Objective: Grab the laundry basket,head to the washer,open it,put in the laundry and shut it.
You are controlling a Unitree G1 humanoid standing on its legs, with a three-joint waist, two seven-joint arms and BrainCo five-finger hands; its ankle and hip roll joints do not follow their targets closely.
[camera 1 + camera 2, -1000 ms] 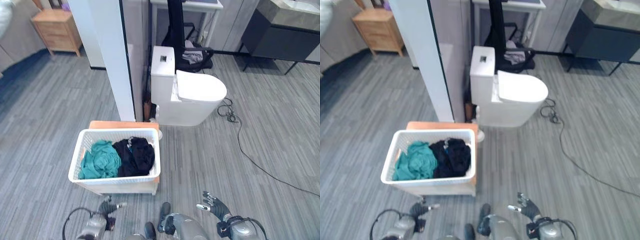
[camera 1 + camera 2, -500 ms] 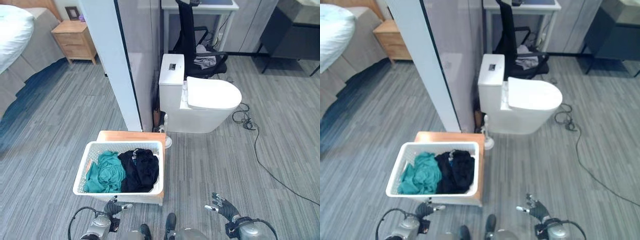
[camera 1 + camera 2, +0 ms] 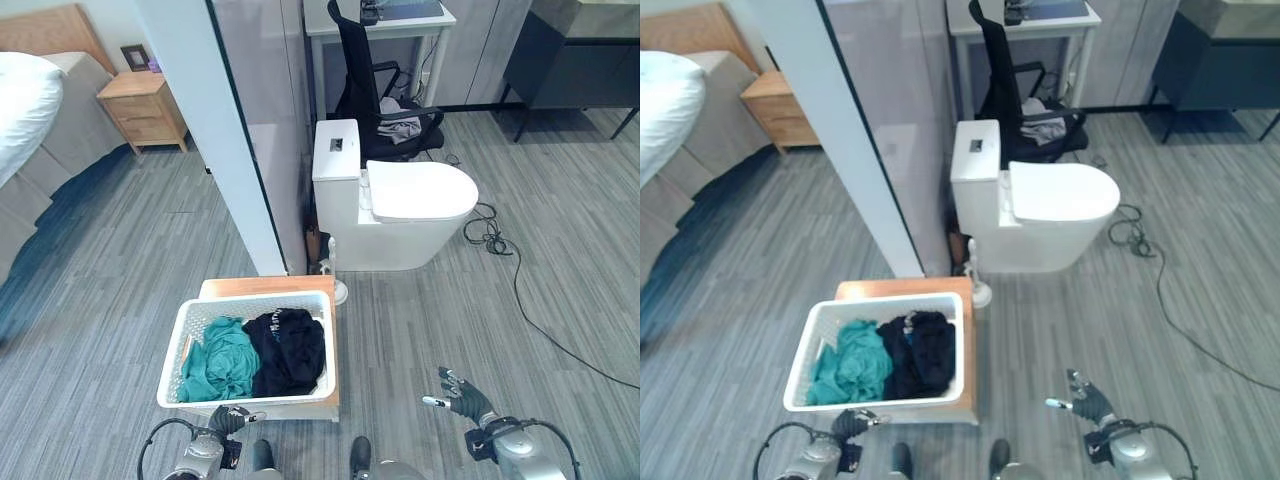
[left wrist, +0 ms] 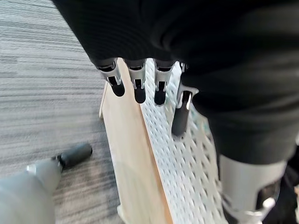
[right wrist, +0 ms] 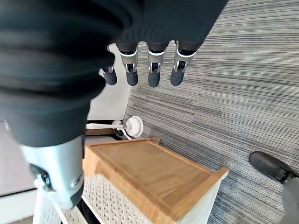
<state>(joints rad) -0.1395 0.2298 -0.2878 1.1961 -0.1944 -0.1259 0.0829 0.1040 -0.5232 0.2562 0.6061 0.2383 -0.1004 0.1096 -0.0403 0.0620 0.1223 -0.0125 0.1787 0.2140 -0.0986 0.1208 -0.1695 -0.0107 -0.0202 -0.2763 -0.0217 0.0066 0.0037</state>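
A white laundry basket (image 3: 250, 398) holding teal clothing (image 3: 217, 362) and black clothing (image 3: 290, 348) sat on a low wooden stand (image 3: 262, 288) beside a white toilet (image 3: 400, 205). The left hand (image 3: 226, 419) hovered just in front of the basket, fingers relaxed and grasping nothing. The right hand (image 3: 462, 396) hung well apart over the grey floor (image 3: 450, 320), fingers likewise released.

No readable text, labels or numbers anywhere (dark panel on toilet tank (image 3: 336, 146) too small to tell).

You've got a white perforated plastic laundry basket (image 3: 320, 345) holding soft teal and black cloth (image 3: 255, 355), sitting on a smooth matt wooden stand (image 5: 154, 175); beside it, a glossy toilet (image 3: 400, 205).
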